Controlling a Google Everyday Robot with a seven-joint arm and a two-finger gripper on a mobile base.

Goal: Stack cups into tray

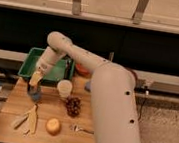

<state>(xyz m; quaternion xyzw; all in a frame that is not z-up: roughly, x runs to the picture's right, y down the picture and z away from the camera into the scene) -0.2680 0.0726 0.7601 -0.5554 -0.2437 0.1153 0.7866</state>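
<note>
A wooden table [13, 100] stands before a dark wall with a long metal rail. At the table's far left corner sits the green tray [29, 67], a rectangular bin with sloping sides; a long black object lies at its right side. Just in front of the tray, near the table's left edge, a blue-grey cup [34, 95] stands upright, its contents not visible. The gripper [35, 79] hangs directly over this cup, its pale yellowish fingers pressed together and reaching down toward the cup's rim; whether they pinch the rim cannot be told. Nearer the front left lies a yellow banana peel. To the right of the blue-grey cup stands the cream-white cup [64, 88], upright and apart from it. In front of that cup lies a bunch of dark grapes [72, 106], and closer to the front edge a round yellow-orange fruit [53, 126] beside a metal fork [80, 129]. The robot's thick white arm [111, 104] fills the right side, partly hiding an orange-red bowl [82, 70] beside the tray.
</note>
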